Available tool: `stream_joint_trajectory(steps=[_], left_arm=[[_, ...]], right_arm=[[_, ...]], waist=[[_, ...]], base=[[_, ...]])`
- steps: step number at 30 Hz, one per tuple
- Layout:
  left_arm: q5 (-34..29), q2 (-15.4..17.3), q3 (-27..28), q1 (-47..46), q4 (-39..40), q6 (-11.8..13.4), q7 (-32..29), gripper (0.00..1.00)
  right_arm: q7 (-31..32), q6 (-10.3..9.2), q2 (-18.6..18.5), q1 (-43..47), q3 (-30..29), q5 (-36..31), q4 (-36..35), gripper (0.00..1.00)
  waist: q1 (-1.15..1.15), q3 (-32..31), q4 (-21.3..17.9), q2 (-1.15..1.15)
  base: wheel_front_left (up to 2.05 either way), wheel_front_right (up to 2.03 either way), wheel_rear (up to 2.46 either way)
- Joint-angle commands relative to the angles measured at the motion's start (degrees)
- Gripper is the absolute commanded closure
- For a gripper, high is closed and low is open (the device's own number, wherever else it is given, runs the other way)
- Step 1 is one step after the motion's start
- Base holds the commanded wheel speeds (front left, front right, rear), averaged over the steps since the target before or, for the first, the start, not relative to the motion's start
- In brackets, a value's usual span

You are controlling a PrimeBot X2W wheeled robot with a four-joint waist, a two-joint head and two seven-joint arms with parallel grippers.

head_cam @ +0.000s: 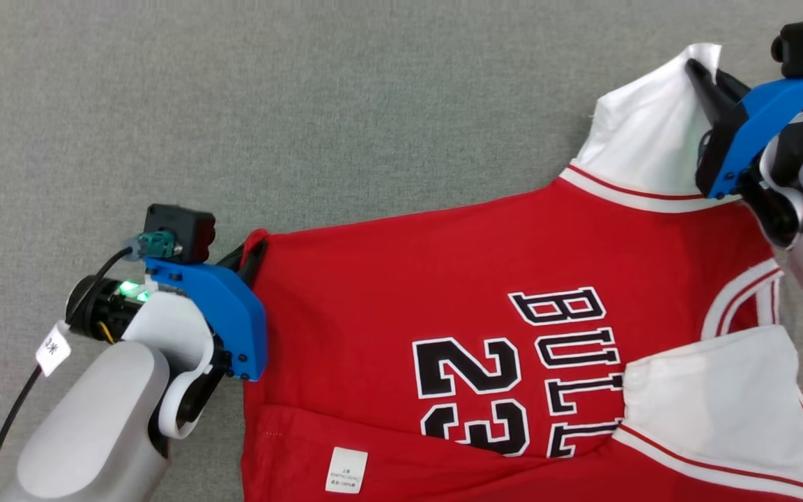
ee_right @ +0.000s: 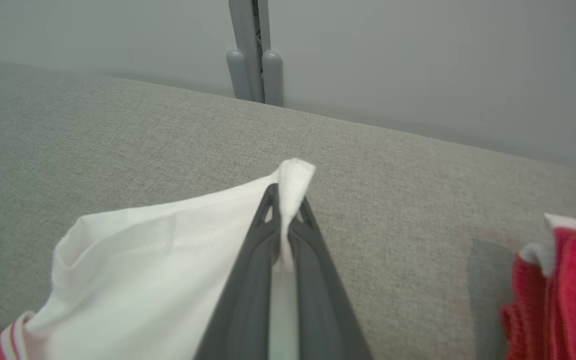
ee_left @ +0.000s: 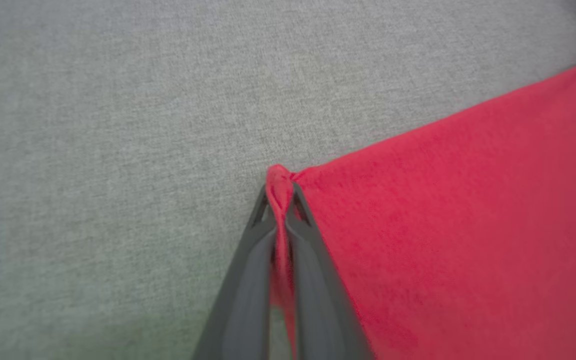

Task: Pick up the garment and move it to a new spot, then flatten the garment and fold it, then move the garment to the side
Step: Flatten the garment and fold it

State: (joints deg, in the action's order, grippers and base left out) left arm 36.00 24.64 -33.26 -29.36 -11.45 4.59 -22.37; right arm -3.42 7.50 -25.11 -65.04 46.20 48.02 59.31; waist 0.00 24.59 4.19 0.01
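The garment [head_cam: 457, 279] is a red jersey with white sleeves and black "BULLS 23" lettering, spread over the grey fabric surface. My left gripper [head_cam: 251, 254] is shut on the red hem corner at the garment's left; in the left wrist view red cloth [ee_left: 279, 187] bunches between the left gripper's [ee_left: 280, 200] dark fingers. My right gripper [head_cam: 700, 73] is shut on the tip of the far white sleeve [head_cam: 652, 132] at the upper right. The right wrist view shows the white sleeve tip [ee_right: 293, 180] pinched in the right gripper [ee_right: 285, 205].
A grey fabric surface [head_cam: 234, 104] stretches left and beyond the garment. Its far edge meets a pale wall with a grey vertical post [ee_right: 253, 55]. A second white sleeve [head_cam: 715, 397] lies folded over the jersey at the lower right, and a white label [head_cam: 346, 470] shows near the bottom.
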Motion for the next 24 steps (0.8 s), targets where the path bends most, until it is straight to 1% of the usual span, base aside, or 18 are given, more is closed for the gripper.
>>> stream_joint_trajectory(steps=[1, 5, 10, 18, 21, 24], left_arm=[[0.15, 0.62, 0.59, 0.52, -0.27, 0.39, 0.37, 1.00], [1.00, 1.56, 0.77, 1.44, -0.85, -0.24, 0.01, 1.00], [2.02, 3.41, -0.09, 2.20, -1.86, -2.18, -2.32, 1.00], [6.57, 5.67, -1.16, 4.14, -2.16, -5.90, -8.80, 1.00], [8.81, 6.93, -1.87, 5.67, -1.42, -6.85, -12.93, 1.00], [10.63, 7.91, -2.22, 6.87, -0.02, -7.41, -15.75, 1.00]], right_arm=[[-0.77, -0.01, 0.44, -0.07, 0.08, 0.42, 0.02, 1.00], [-3.07, -0.01, 0.91, 2.43, 1.07, 2.04, -0.79, 1.00], [-2.62, -0.01, 0.60, 6.11, 3.49, 3.90, -2.74, 1.00], [1.03, -0.01, -2.42, 13.55, 7.99, 6.45, -7.27, 1.00], [2.70, -0.01, -3.54, 16.31, 9.50, 7.19, -8.76, 1.00], [5.06, -0.01, -4.57, 18.81, 10.83, 8.22, -10.70, 1.00]], waist=[[0.00, -1.14, -0.84, -0.01], [0.00, -4.09, -1.96, -0.01], [0.00, -9.06, -3.69, -0.01], [0.00, -16.69, -6.21, -0.01], [0.00, -19.13, -7.15, -0.01], [0.00, -21.19, -7.72, -0.01]], base=[[0.00, 0.00, 0.00], [0.00, 0.00, 0.00], [0.00, 0.00, 0.00], [0.00, 0.00, 0.00], [0.00, 0.00, 0.00], [0.00, 0.00, 0.00]])
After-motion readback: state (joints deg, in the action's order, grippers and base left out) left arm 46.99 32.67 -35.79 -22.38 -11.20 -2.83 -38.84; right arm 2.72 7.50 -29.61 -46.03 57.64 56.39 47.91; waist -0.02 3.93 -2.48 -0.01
